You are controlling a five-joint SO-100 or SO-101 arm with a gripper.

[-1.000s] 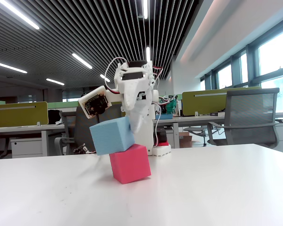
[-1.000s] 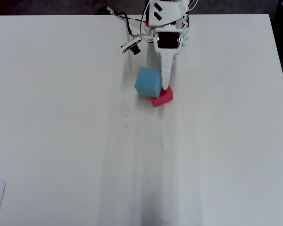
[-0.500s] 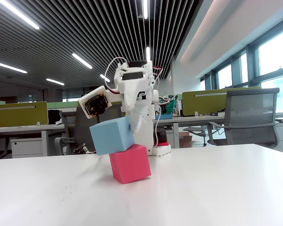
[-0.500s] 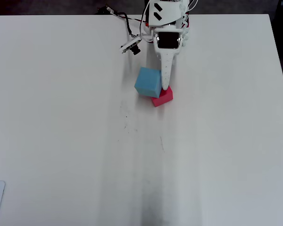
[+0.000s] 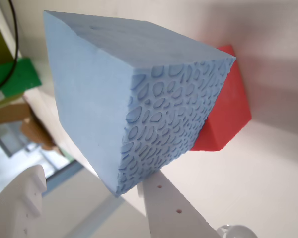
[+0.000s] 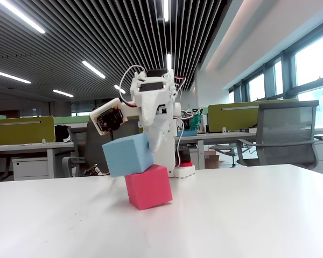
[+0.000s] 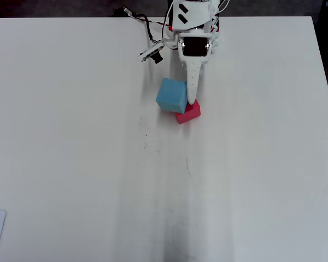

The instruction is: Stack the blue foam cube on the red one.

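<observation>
While my open pincer (image 6: 151, 145) only props the tilted blue cube (image 6: 127, 155), offset toward nine o'clock on the red cube (image 6: 148, 186), retreat risks toppling.

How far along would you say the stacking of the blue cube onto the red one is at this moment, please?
Done: the blue foam cube has been picked up and brought over the red one. In hand: it leans against one finger of the open gripper, tilted and offset to the left in the fixed view, with its lower edge about at the red top. Left: square it up and retreat.
</observation>
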